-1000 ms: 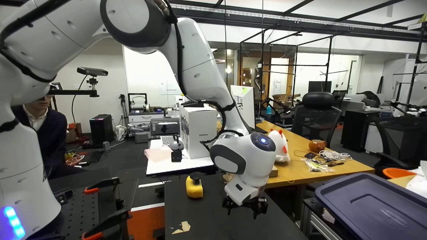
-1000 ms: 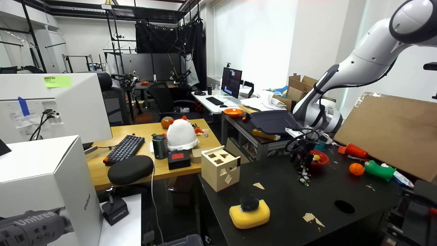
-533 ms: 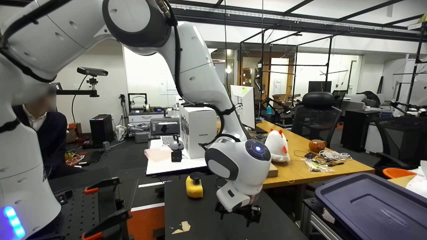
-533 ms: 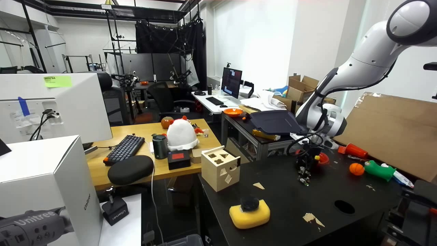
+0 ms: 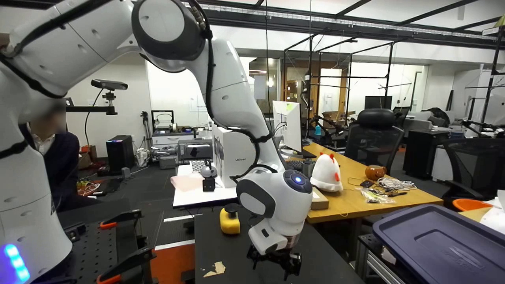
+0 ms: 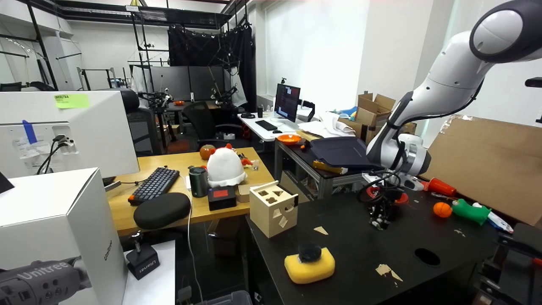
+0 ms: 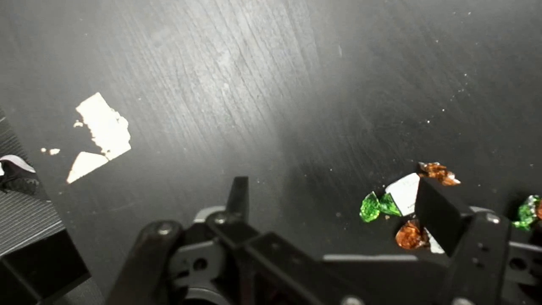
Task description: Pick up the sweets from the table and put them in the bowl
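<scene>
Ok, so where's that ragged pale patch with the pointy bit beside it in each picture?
In an exterior view: pale patch at the bottom, left of the middle.
In an exterior view: pale patch low down, right of the middle.
In the wrist view: pale patch at left, near the edge of the black table.
Shared landmark: the gripper shows in all three.

My fingers (image 7: pixel 440 216) stand wide apart over the black table (image 7: pixel 262 140).
One partly hides shiny wrapped sweets (image 7: pixel 370 206), green, orange-brown and white; more green wrapping (image 7: pixel 527 212) shows on its outer side; pale scraps (image 7: pixel 111 132) lie well apart from these.
</scene>
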Controlling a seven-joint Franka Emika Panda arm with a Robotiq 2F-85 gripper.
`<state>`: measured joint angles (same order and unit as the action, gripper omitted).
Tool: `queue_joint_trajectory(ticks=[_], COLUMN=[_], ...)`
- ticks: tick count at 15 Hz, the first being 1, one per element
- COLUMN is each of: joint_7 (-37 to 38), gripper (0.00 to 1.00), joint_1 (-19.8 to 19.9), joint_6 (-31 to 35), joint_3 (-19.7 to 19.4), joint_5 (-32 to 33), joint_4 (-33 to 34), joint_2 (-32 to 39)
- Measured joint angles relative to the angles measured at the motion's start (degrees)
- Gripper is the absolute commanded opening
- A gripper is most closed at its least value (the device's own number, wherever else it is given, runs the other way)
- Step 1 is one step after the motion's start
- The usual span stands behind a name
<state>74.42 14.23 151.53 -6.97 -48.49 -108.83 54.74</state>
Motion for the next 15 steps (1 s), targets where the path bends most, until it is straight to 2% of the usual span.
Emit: queue_joint_trajectory(ticks=[7,13,15], joint_7=[7.18,18.68,21.20], gripper=[1.00,1.00,1.00], joint_1=[-6.97,-12.74,-13.54], joint_6=[0.19,0.32,0.95], joint_3=[-3.92,-8.56,-9.15], joint_5=[3.52,11.67,13.87], joint_4=[1.32,2.66,2.64], joint_2=[2.91,5.81,5.91])
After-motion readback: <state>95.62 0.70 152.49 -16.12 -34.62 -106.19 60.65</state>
